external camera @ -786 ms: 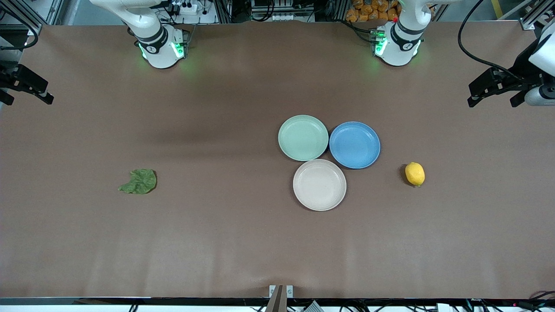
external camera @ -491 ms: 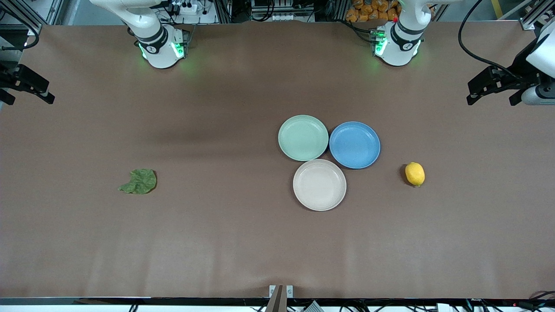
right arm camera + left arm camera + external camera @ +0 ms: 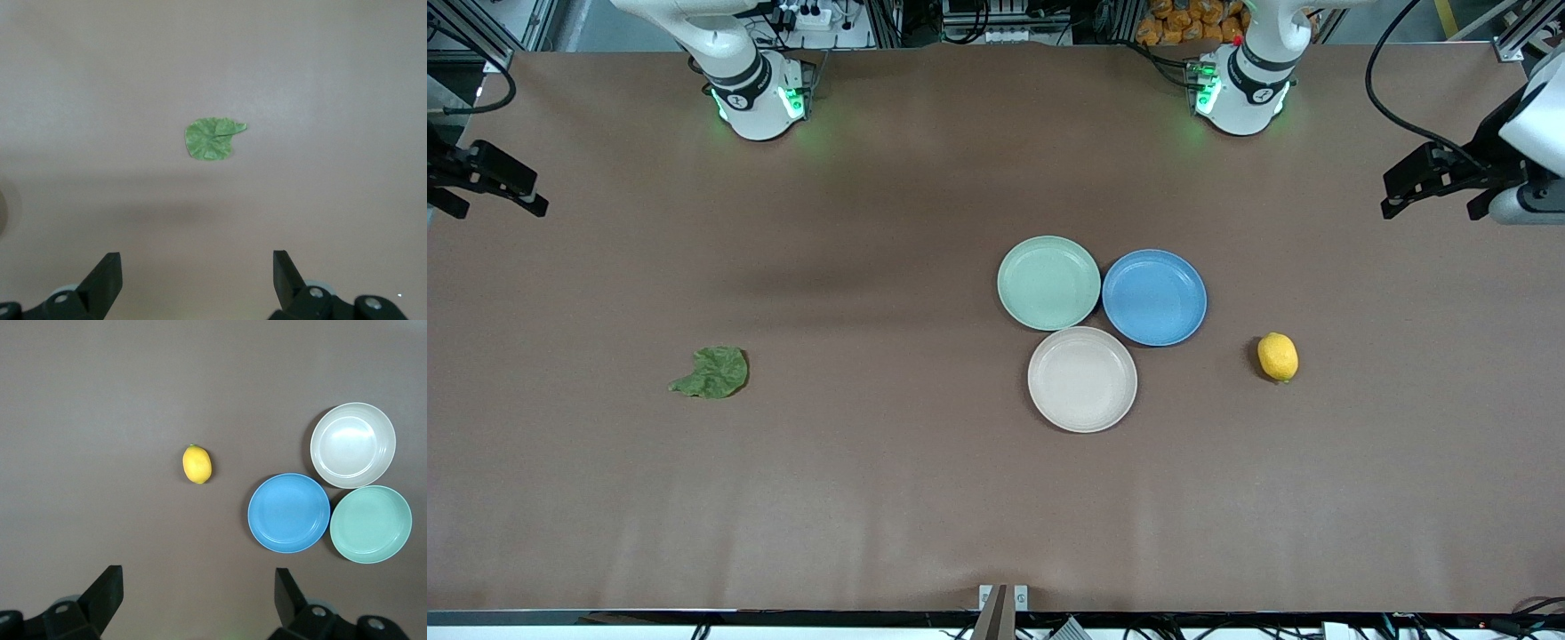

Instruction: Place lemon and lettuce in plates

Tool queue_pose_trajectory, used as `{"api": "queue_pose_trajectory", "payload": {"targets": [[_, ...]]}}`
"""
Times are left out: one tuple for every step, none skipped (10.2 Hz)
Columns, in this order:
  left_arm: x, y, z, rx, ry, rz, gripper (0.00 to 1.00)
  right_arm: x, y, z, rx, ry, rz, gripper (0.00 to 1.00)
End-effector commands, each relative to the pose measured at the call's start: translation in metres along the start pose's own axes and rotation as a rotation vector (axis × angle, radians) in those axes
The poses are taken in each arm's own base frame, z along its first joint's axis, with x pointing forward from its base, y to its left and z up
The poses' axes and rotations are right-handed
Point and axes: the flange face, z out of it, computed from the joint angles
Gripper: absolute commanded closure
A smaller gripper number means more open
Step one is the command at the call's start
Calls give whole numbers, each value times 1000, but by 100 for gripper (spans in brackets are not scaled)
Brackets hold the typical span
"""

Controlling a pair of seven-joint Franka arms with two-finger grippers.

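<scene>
Lemon [image 3: 197,464] and lettuce [image 3: 211,139] on table, well apart from wide-open, empty hands (left [image 3: 197,597], right [image 3: 197,277]).

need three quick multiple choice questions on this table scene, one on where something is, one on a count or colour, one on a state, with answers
1. Where does the small yellow oval lemon lie?
A. in the blue plate
B. on the brown table, toward the left arm's end, beside the round blue plate
C. in the left hand

2. How many round plates are on the table?
A. two
B. three
C. four

3. What state is the flat crinkled green lettuce leaf in?
A. lying loose on the table, unheld
B. lying in the beige-cream plate
C. pinched in the right hand

Answers:
1 B: the lemon rests on bare table next to the blue plate.
2 B: the pale mint green plate, the blue one and the beige-cream plate sit clustered together.
3 A: the open right hand is high over the leaf; the open left hand is also up in the air.
</scene>
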Motion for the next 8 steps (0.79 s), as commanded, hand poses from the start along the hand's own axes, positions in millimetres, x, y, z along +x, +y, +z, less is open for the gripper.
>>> {"api": "queue_pose_trajectory", "payload": {"targets": [[13,1,21,-21,-50,27,0,18,13,53,-11,-40,8,0],[17,5,31,-19,-67,29,0,31,13,85,-13,-73,7,0],[19,5,36,-19,-76,28,0,45,14,118,-16,-106,8,0],[24,6,42,-21,-81,32,0,57,13,148,-20,-124,6,0],[31,6,53,-23,-87,27,0,65,12,182,-18,-138,6,0],[40,8,67,-24,-97,29,0,65,13,211,-21,-111,6,0],[50,11,85,-30,-111,32,0,67,12,242,-22,-91,7,0],[54,24,96,-27,-122,51,0,72,13,270,-27,-94,6,0]]}}
